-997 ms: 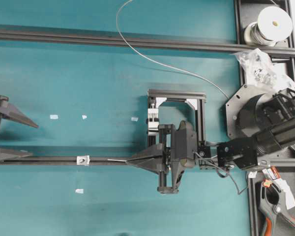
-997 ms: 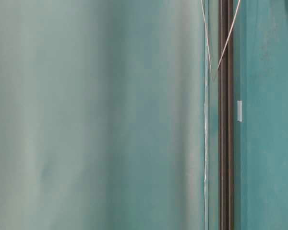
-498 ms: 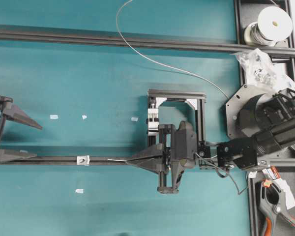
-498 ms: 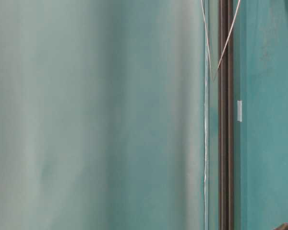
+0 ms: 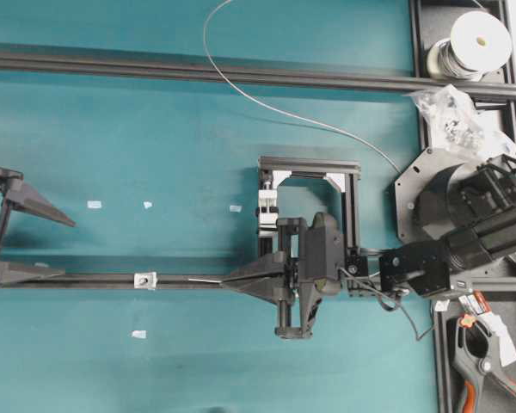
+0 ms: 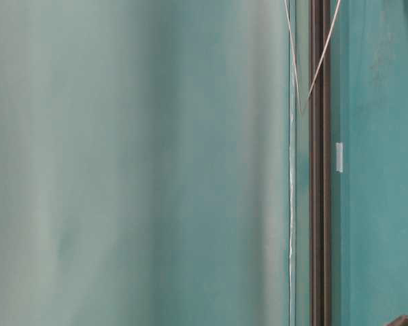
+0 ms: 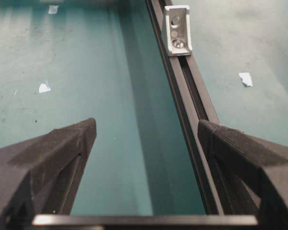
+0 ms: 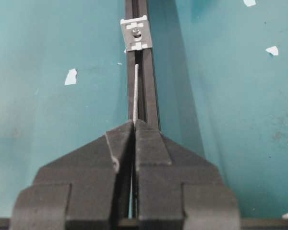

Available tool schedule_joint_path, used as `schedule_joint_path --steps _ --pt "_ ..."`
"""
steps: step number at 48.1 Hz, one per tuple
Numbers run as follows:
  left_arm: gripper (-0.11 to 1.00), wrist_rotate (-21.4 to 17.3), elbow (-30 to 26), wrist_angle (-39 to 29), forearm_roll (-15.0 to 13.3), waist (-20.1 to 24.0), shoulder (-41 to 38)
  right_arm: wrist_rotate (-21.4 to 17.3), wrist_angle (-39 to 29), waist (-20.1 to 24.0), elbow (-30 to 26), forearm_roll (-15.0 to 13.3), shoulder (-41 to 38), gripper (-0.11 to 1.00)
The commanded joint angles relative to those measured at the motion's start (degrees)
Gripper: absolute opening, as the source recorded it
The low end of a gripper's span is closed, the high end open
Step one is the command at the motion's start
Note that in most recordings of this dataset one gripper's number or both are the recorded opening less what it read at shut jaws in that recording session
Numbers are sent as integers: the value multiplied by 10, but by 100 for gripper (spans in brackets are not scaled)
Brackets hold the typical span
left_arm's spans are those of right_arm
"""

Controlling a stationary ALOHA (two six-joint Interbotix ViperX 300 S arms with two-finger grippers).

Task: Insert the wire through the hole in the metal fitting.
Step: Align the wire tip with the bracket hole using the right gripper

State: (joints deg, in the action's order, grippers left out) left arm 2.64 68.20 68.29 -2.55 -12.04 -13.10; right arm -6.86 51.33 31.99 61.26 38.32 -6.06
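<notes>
Two grippers | right gripper (image 8: 134, 125) pinched on the wire (image 8: 135, 91), straight end just short of the metal fitting (image 8: 136, 33) on the black rail (image 5: 95, 280) | left gripper (image 7: 146, 139) wide, empty, one finger over rail at far left | risk: thin tip flexes, strikes the bracket face and buckles

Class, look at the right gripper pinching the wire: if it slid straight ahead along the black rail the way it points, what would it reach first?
Probably the metal fitting on the black rail. The right gripper is shut on the wire, whose free end points at it, stopping just short. Whether it lines up with the hole is unclear.
</notes>
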Motion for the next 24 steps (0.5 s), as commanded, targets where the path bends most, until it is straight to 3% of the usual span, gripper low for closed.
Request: schedule_joint_path --steps 1,24 --pt "76 0 -3 5 -2 -2 8 -2 2 2 -9 0 4 0" --pt "76 -2 -3 5 -1 -2 9 4 -19 0 -23 0 4 0"
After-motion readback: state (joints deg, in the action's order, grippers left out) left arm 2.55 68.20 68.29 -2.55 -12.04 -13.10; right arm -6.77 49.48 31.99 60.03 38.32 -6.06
